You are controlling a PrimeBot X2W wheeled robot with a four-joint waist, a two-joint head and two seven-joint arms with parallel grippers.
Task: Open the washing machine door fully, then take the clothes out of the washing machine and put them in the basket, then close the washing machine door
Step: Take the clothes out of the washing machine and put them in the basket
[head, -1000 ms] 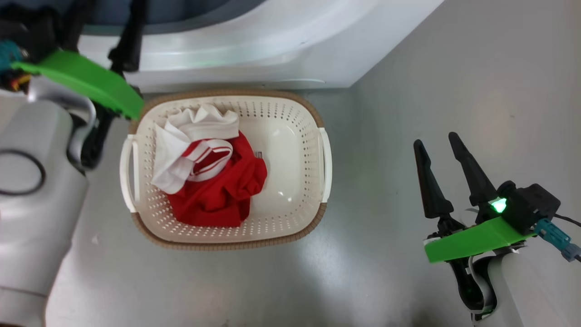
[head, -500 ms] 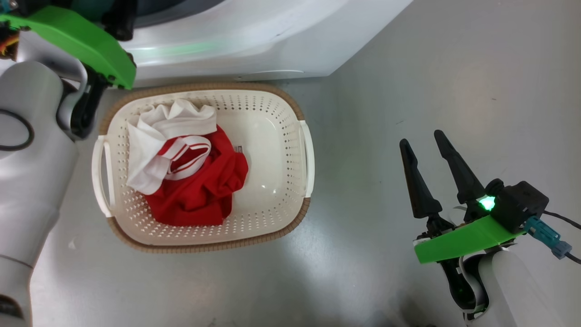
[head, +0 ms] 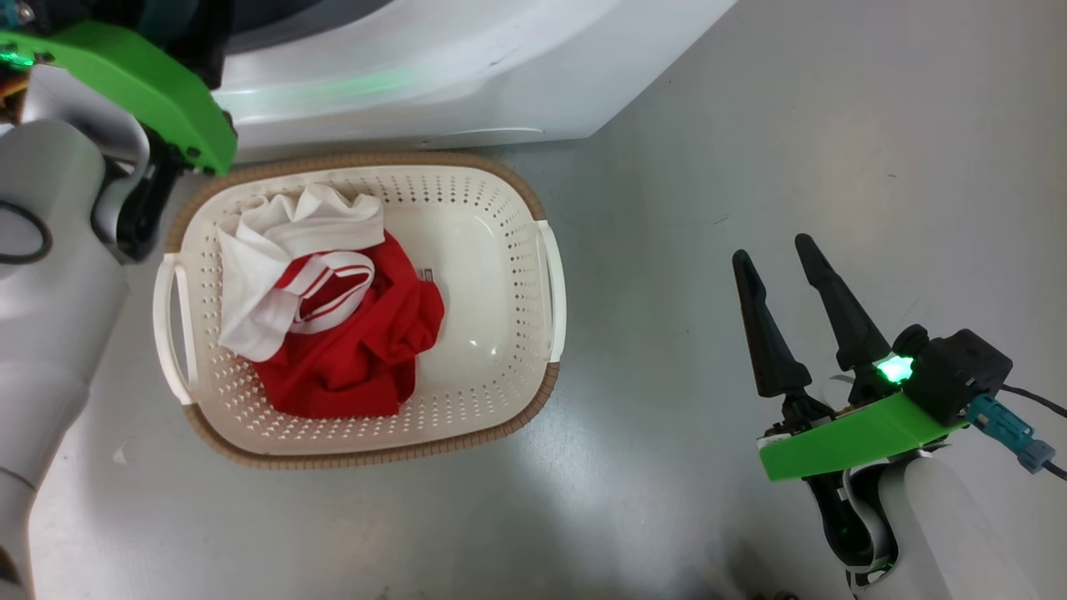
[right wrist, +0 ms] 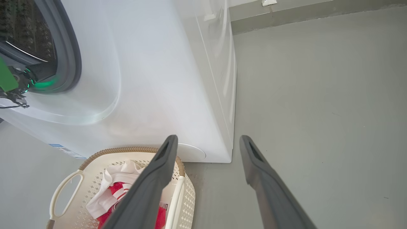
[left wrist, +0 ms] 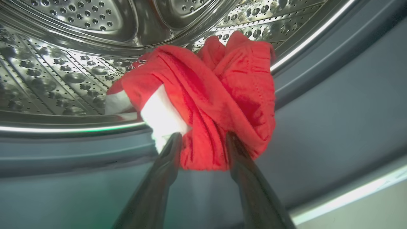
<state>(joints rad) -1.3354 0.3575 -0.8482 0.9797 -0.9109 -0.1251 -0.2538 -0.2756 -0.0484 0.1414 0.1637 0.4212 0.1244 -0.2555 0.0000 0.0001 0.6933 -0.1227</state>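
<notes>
The basket (head: 500,267) stands on the floor (head: 750,125) just in front of the washing machine (head: 433,75), with clothes (head: 333,333) heaped in its left half. Another garment (left wrist: 206,95) lies at the mouth of the drum (left wrist: 63,79), its fabric between the fingers of the left claw (left wrist: 203,136). The right claw (head: 773,251) hangs over the floor, well to the basket's right.

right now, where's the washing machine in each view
head view: the washing machine runs along the top edge, above the basket.
left wrist view: its steel drum spans the top, grey gasket below it.
right wrist view: its white body takes the upper left, drum opening at the left edge.
shared landmark: the basket at its foot, in head and right wrist views.
</notes>
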